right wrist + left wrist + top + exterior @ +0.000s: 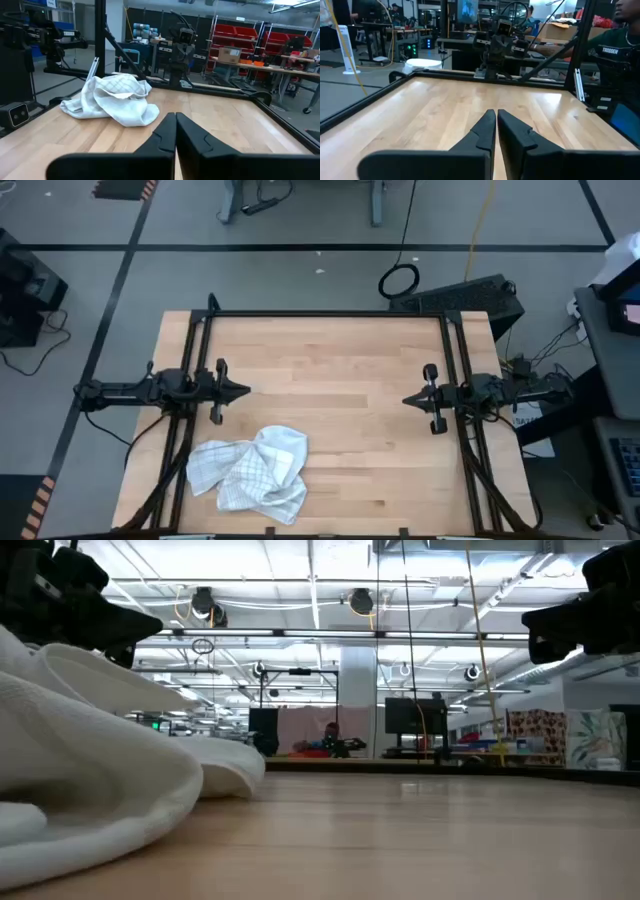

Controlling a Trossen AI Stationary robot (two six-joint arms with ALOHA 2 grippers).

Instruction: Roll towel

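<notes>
While the low view is partly blocked by a big white fold of cloth, the overhead shot shows the soft white kitchen towel with thin grey check lines (252, 472) lying crumpled in a heap on the light wooden butcher-block table (340, 390), so you can't make out any label tag or clean edges. It sits toward the table's left front part. The left gripper (240, 391) hovers just behind the towel, fingers pinched together on nothing, not touching the cloth. Way across the table from the towel, the right gripper (410, 399) is clamped tight too, empty.
</notes>
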